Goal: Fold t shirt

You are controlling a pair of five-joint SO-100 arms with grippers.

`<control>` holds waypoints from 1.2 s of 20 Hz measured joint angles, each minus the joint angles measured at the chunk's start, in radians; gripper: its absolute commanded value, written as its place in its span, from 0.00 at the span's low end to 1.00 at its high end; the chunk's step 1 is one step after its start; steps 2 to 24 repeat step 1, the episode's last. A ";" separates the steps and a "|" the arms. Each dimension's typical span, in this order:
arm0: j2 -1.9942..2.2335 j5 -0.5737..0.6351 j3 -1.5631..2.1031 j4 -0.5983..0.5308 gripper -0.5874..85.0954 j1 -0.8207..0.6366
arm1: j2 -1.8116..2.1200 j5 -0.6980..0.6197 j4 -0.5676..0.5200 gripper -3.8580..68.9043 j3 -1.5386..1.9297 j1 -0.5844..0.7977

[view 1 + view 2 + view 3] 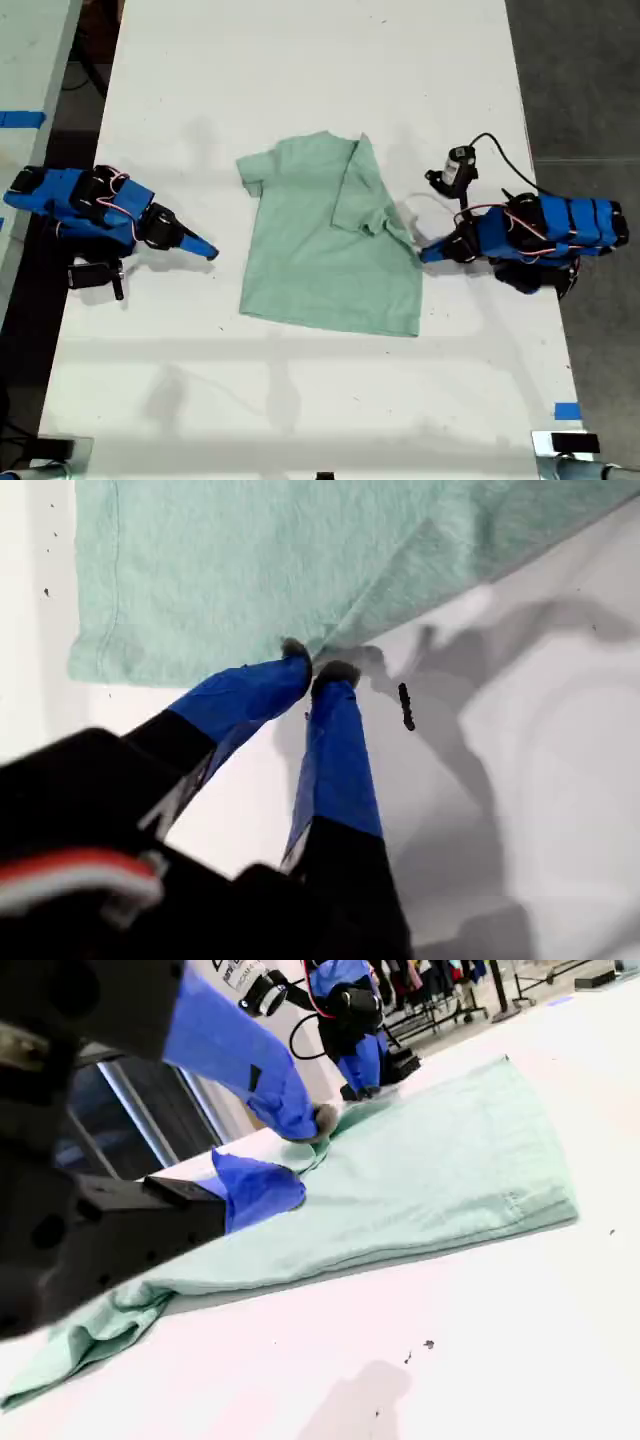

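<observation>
The t shirt [325, 240] lies flat near the middle of the white table [300, 60], with one side already doubled over toward the centre so that a sleeve [365, 195] rests on top of the body of the cloth; the sleeve [252, 170] on the exterior view's left still lies spread out on the table. My first gripper [424, 254] reaches in from the exterior view's right and sits right at the shirt's edge on that side, near the hem corner. In the first wrist view its blue fingers [250, 695] are drawn almost together, their dark tips meeting at the border of the mint cloth [300, 560]; whether a bit of fabric is actually pinched between them I cannot tell, as the tips hide the contact. My second gripper [205, 250] lies on the exterior view's left, clear of the shirt, with bare table between its tip and the cloth's near edge. In the second wrist view its jaws stand parted, one blue finger [255, 1190] low and the other raised above it, with nothing between them; the shirt [430, 1170] stretches away beyond them toward the other arm [350, 1010] at the far side. A small black camera module [458, 168] on a cable sits on the table beside the first arm.
</observation>
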 measured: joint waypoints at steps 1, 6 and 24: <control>0.000 0.000 0.000 0.000 0.08 0.000 | 0.000 0.000 0.000 0.10 0.000 0.000; 0.000 0.000 0.000 0.000 0.08 0.000 | 0.000 0.000 0.000 0.10 0.000 0.000; 0.000 0.000 0.000 0.000 0.08 0.000 | 0.000 0.000 0.000 0.10 0.000 0.000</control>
